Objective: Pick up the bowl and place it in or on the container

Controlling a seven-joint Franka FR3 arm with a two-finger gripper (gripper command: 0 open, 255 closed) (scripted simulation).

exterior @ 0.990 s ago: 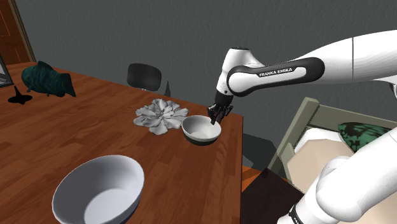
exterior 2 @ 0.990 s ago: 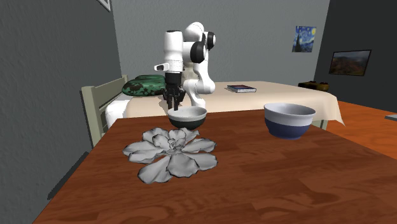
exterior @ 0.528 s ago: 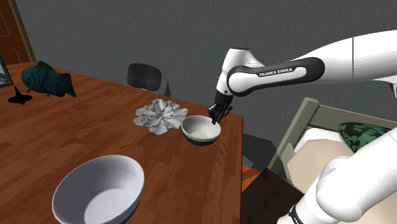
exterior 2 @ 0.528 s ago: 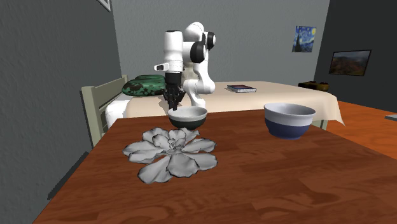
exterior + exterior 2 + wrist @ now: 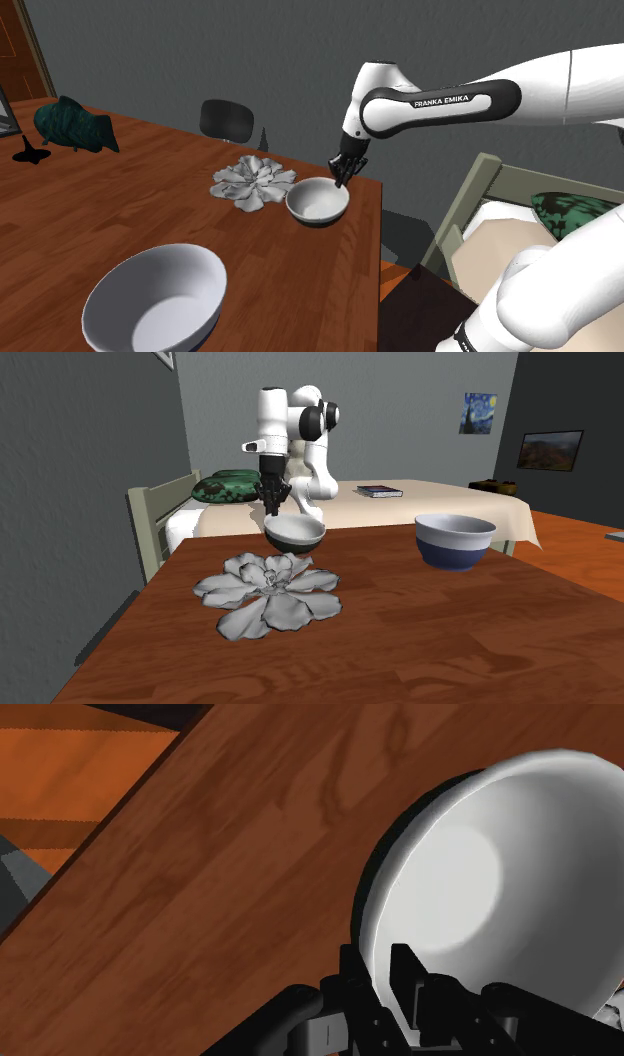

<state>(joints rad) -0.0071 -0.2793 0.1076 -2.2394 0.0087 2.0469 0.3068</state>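
Note:
A small bowl (image 5: 318, 202), white inside and dark outside, rests partly on the wooden table (image 5: 120, 220) near its edge and tilts slightly. My gripper (image 5: 342, 180) is shut on the small bowl's rim at the side nearest the arm. In the second exterior view the small bowl (image 5: 295, 532) is raised only on the side under the gripper (image 5: 272, 512). The wrist view has the two fingers (image 5: 355, 966) clasping the rim of the bowl (image 5: 480, 874). A large bowl (image 5: 155, 298), white inside and blue outside (image 5: 455, 540), stands apart on the table.
A grey flower-shaped ornament (image 5: 253, 182) lies next to the small bowl. A dark green fish figure (image 5: 75, 125) and a black chair back (image 5: 228, 120) are at the far side. The table edge and a bed frame (image 5: 480, 190) are close to the arm.
The fingers closed on the small bowl's rim. The hand then rose a little, lifting one side of the bowl and tipping it.

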